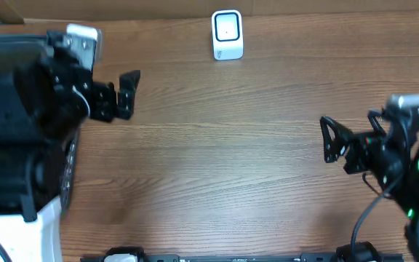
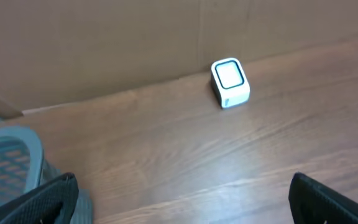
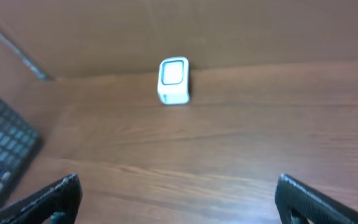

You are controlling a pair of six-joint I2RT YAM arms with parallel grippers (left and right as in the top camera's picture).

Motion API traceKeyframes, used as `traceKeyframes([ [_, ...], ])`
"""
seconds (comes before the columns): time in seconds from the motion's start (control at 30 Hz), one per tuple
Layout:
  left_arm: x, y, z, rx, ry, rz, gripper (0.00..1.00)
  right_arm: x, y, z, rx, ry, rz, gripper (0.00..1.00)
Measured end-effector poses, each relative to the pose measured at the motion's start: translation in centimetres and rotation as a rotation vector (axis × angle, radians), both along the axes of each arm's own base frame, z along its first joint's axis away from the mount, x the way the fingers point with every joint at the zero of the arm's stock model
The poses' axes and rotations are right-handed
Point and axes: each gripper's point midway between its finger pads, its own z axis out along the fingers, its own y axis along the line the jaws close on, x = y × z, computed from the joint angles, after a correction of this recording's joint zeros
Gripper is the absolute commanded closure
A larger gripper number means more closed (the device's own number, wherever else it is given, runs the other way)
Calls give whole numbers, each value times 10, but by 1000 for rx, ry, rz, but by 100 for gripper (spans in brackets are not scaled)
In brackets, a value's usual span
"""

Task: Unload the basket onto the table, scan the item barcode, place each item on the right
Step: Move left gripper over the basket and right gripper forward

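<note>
Scanner (image 1: 228, 34) far centre. I read left gripper (image 1: 127, 93) nearer, scanner far-right of it; right gripper (image 1: 329, 140) farther. Jaws on all 2 apart, empty.

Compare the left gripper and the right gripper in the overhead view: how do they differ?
The left gripper points right; the right gripper points left. The left gripper sits farther back, nearer the scanner, than the right gripper. Both are open and empty.
</note>
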Motion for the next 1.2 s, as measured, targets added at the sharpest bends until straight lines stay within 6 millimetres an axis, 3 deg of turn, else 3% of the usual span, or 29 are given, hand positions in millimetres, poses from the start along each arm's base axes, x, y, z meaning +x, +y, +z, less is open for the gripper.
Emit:
traceKeyframes([
  [0.2,7,-5,-6,28,93,-55,0,20,18,4,3,203,71,0],
  [0.37,8,-15,-24,-4,174,-109,0,33,28,-20,10,326,106,0],
  [0.5,13,-23,-26,-35,177,-149,1,41,37,-39,22,409,135,0],
  [0.6,19,-17,-24,-53,170,-93,0,40,38,-50,22,464,141,0],
  [0.7,22,12,-26,-99,191,92,0,41,39,-54,21,479,142,0],
  [0.73,21,27,-28,-124,203,178,0,41,39,-54,23,480,143,0],
  [0.77,17,58,-32,-169,223,344,0,41,39,-54,23,481,143,0],
  [0.83,11,81,-35,-217,235,465,0,41,39,-53,23,480,144,0],
  [1.03,-46,186,-57,-417,294,1014,0,40,39,-54,24,486,145,0],
  [1.2,-63,230,-80,-502,329,1218,0,36,38,-58,19,507,141,0],
])
